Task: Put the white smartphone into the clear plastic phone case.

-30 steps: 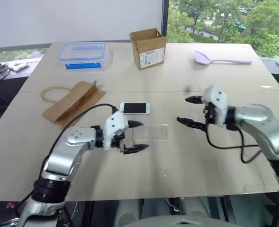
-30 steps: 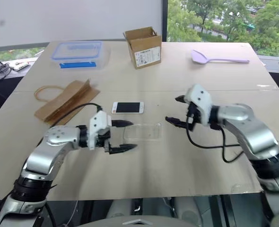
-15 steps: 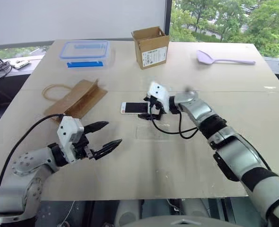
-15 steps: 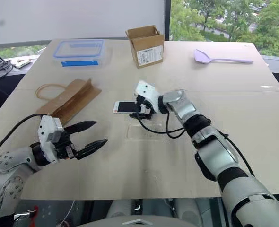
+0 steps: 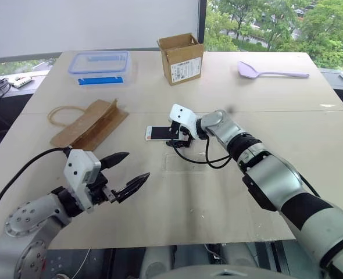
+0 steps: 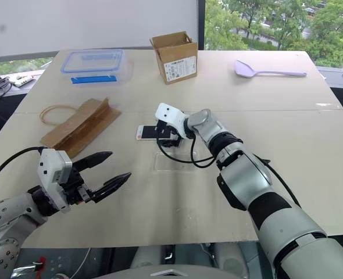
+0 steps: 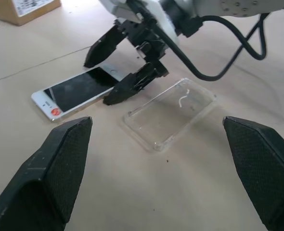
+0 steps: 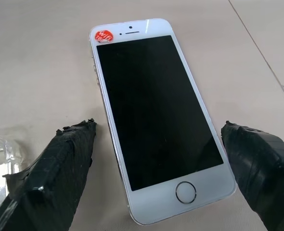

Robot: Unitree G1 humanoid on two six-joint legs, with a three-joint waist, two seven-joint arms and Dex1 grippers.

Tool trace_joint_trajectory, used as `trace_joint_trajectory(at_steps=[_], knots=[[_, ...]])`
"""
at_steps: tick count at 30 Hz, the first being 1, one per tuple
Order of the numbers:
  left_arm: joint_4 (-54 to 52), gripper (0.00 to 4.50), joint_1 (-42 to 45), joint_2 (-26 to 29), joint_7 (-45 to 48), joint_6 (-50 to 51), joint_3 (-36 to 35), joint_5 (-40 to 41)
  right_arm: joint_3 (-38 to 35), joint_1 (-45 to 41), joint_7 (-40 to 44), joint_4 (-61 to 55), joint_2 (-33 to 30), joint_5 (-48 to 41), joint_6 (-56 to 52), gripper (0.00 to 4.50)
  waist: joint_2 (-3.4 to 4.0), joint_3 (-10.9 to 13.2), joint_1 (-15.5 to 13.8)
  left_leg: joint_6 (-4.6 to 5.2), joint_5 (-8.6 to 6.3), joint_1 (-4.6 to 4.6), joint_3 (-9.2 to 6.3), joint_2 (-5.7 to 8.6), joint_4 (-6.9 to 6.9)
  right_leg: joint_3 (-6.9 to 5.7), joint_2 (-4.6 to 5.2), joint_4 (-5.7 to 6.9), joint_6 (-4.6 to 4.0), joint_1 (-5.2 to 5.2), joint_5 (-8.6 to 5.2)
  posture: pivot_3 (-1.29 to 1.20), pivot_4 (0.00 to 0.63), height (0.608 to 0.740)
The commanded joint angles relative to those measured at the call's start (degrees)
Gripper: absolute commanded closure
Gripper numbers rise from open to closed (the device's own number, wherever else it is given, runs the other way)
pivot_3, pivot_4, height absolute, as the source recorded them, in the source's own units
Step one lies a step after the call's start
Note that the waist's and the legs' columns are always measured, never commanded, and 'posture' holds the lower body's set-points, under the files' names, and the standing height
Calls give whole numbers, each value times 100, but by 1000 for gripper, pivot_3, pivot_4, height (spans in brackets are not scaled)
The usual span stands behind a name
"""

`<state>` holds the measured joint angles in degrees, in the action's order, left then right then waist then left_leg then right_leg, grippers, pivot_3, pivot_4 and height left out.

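Phone pickup is your step: the right tool hangs spread over the home-button end of the white smartphone, which lies screen up on the surface, just beside the clear plastic phone case. Lower squarely, close on its long edges. Your left tool waits spread, holding nothing.
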<state>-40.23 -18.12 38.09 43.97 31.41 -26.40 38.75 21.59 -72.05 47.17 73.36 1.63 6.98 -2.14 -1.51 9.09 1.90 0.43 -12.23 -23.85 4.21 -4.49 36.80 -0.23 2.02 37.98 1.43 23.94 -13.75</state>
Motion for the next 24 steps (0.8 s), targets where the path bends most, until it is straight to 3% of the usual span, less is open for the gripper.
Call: trace_joint_trajectory(at_steps=[1, 5, 10, 14, 24], knots=[[-221, 28, -142, 60, -62, -123, -192, -10, 33, -70, 126, 263, -87, 364, -236, 0, 1, -1, -1, 0, 0, 0, 0, 2, 0, 0, 2, -1, 0, -1, 0, 0, 150, 740], [-428, 28, -212, -24, -265, -93, -161, 135, -209, -39, 343, 329, -64, 292, -605, 0, 1, -2, -11, 0, 0, 0, -2, 8, -1, 0, 9, -4, 0, -2, -1, 0, 150, 740], [-303, 28, -187, -43, -341, -174, -146, 150, -573, -29, 1485, 199, -138, 25, -912, 0, -1, -4, 0, 0, 0, 0, -6, 8, -2, -1, 10, -6, 0, -4, -1, 0, 150, 740], [-194, 28, -104, -68, -341, -225, 14, 110, -1037, -71, 1254, 129, -259, -201, -1141, 0, 2, -2, 30, 0, 0, 0, -2, 8, -9, -2, 6, -6, -1, -1, -1, 0, 150, 740], [136, 28, 218, -8, -226, -364, 315, -20, -817, 281, 768, -53, -87, 171, -873, 0, 0, -5, 39, 0, 0, 6, -1, 10, -11, -2, 6, -5, -2, -5, -2, 0, 150, 740]])
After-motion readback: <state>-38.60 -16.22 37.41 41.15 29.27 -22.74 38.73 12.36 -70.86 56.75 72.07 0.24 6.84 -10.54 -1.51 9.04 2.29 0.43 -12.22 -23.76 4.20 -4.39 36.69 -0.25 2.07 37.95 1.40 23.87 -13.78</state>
